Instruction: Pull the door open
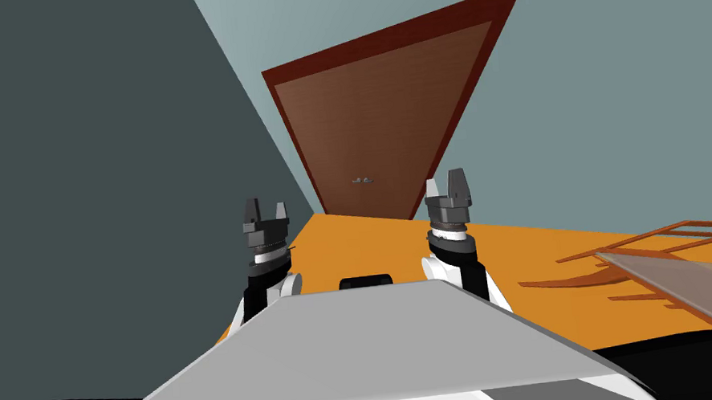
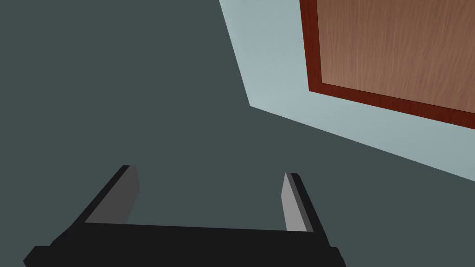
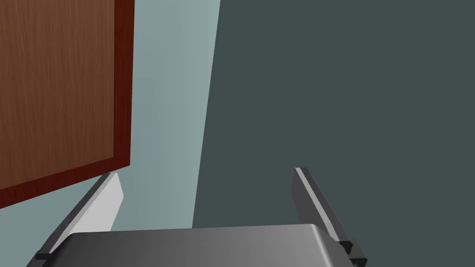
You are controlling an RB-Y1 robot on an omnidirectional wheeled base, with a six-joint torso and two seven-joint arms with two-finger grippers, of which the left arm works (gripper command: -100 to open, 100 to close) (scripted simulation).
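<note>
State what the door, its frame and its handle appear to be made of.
Door: wood with a matte brown finish, going by the fine grain streaks across its face.
Frame: likely wood too, a darker red-brown with faint grain, perhaps stained or painted.
Handle: pale grey, possibly metal, but too small to tell.

The left gripper (image 2: pixel 209 171) holds its fingers wide apart before a dark grey wall (image 2: pixel 139 92). Beyond the paler finger stands a brown, red-framed door (image 2: pixel 399 46).
</note>
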